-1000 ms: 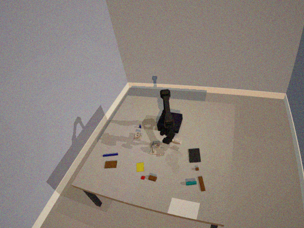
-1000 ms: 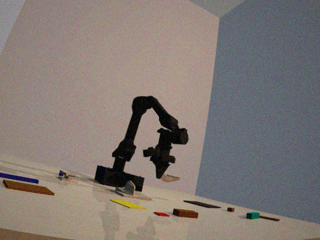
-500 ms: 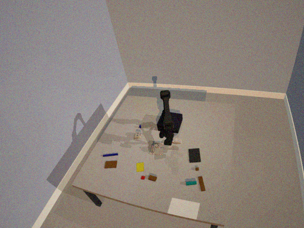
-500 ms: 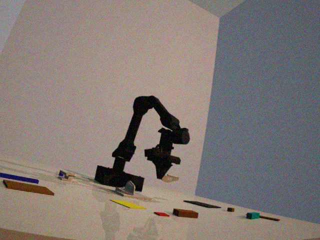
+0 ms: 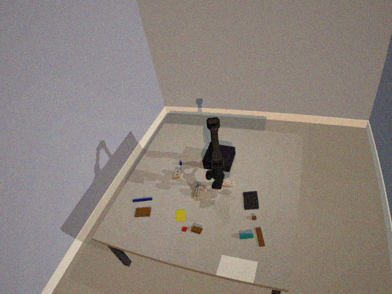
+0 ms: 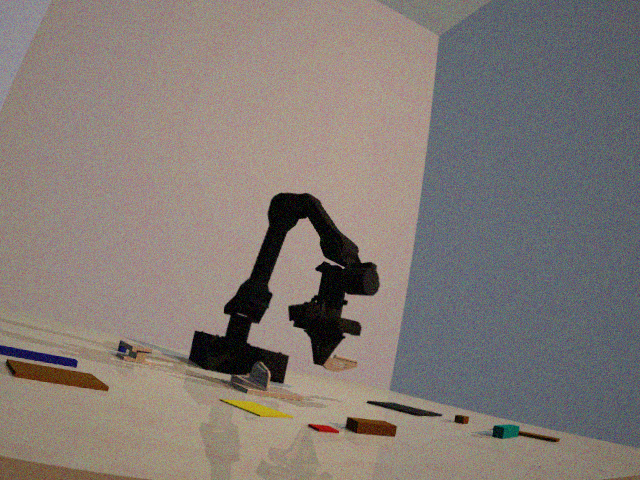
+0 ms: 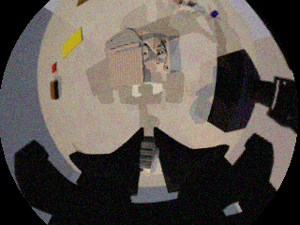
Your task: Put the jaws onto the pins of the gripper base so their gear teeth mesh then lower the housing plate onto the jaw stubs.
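Observation:
My gripper (image 5: 221, 184) (image 6: 324, 363) (image 7: 148, 129) is shut on a pale flat part (image 5: 228, 183) (image 6: 341, 363) that looks like a jaw. It holds the part above the table, to the right of the gripper base in the top view. The gripper base (image 5: 206, 194) (image 6: 279, 395) (image 7: 126, 67) lies on the table, with an upright grey piece on it in the exterior view. Small details on the base are too blurred to tell pins or gear teeth. Another pale part (image 5: 177, 174) (image 6: 135, 353) with dark spots lies farther left; I cannot tell which part it is.
A small blue block (image 5: 180, 163) (image 7: 215, 14) stands behind the left part. A yellow sheet (image 5: 180, 215) (image 6: 256, 408) (image 7: 72, 42), a red piece (image 5: 184, 229) and a brown block (image 5: 196, 229) lie in front. A black plate (image 5: 250, 200) and a teal block (image 5: 246, 236) lie to the right.

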